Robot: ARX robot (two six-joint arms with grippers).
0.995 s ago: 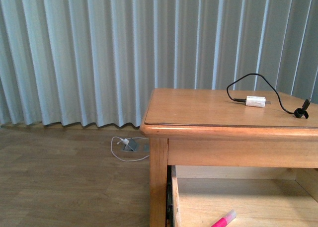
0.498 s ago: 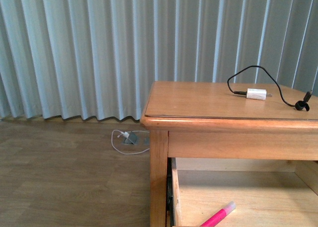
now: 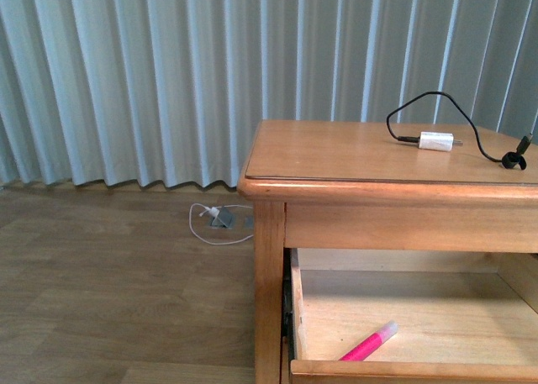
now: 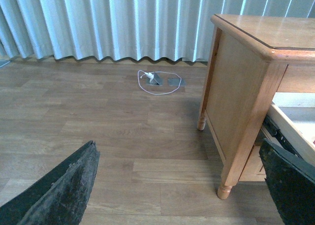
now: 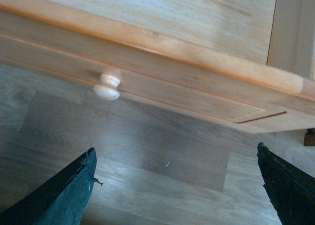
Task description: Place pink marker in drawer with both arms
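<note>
Since the pink marker already lies inside the open drawer, close to its front edge and toward the front left corner, I'd say the placing is done and what's left is probably shutting it. The marker's long axis runs diagonal, with the pale cap end pointing toward the back right. The right end effector is spread open and empty, out in front of the drawer face. The round knob shows between its fingers, nearer one than the other. The left end effector is open and empty too, off beyond the surface's left edge over the floor, so the right arm is nearer. The white charger sits on the surface near the right edge.
</note>
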